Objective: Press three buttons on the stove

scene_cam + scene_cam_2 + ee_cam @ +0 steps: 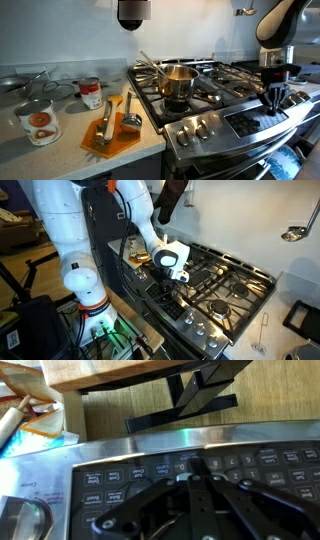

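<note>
The stove [215, 95] is a wide stainless-steel gas range with black grates, silver front knobs [200, 128] and a dark control panel [255, 118]; it also shows in an exterior view [225, 285]. My gripper [274, 98] hangs over the panel at the stove's front, also seen in an exterior view [178, 275]. In the wrist view its fingers [197, 464] are together, with the tips resting on the dark keypad [150, 475] at the number buttons. They hold nothing.
A steel pot [178, 82] with a handle stands on a front burner. On the counter beside the stove lie an orange cutting board [110, 135] with utensils, two cans [38, 122] and glass lids. A ladle hangs on the wall [296, 232].
</note>
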### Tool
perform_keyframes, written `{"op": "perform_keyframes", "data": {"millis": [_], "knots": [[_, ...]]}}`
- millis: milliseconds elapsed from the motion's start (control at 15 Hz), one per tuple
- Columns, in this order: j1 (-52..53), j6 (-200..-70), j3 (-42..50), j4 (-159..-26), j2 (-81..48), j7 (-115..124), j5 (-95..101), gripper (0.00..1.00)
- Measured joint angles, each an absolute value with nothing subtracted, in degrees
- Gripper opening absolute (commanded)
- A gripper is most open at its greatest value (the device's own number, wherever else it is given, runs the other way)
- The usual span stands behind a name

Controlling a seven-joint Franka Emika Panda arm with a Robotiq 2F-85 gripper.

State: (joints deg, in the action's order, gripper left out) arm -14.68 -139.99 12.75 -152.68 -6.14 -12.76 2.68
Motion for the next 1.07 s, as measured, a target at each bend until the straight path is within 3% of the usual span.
{"op": "perform_keyframes", "data": {"millis": [1067], "knots": [[-14.71,-142.66,12.75,-151.80,-10.05,-14.81,2.25,0.00]]}}
